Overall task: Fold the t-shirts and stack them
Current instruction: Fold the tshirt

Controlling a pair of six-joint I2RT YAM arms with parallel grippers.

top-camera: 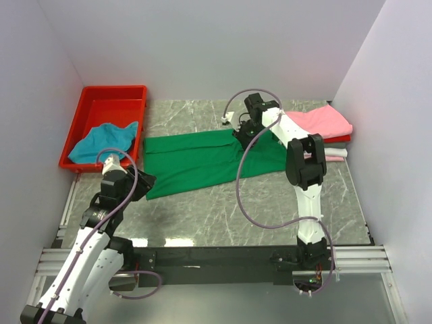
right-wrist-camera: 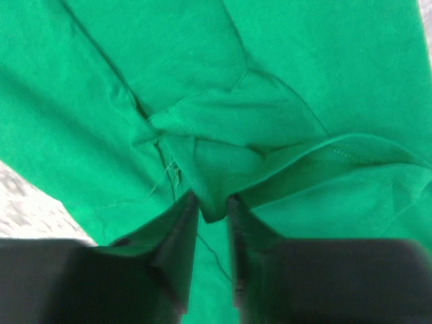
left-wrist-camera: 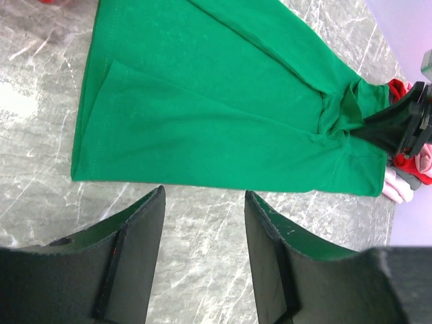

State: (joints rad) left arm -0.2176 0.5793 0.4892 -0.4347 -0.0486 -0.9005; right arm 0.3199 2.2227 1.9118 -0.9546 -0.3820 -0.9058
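From above, the green t-shirt (top-camera: 196, 162) lies spread across the middle of the marble tabletop (top-camera: 223, 216). The right tool (top-camera: 241, 135) is down on its far right part, and the left tool (top-camera: 143, 183) is just off its near left corner. A teal t-shirt (top-camera: 104, 143) sits in the red tray (top-camera: 111, 111) at far left, and a pink t-shirt (top-camera: 320, 121) tops a pile at far right. The left wrist view shows its fingers apart over bare tabletop, beside the shirt's edge. The right wrist view shows that tool pinched on a bunched fold of green cloth.
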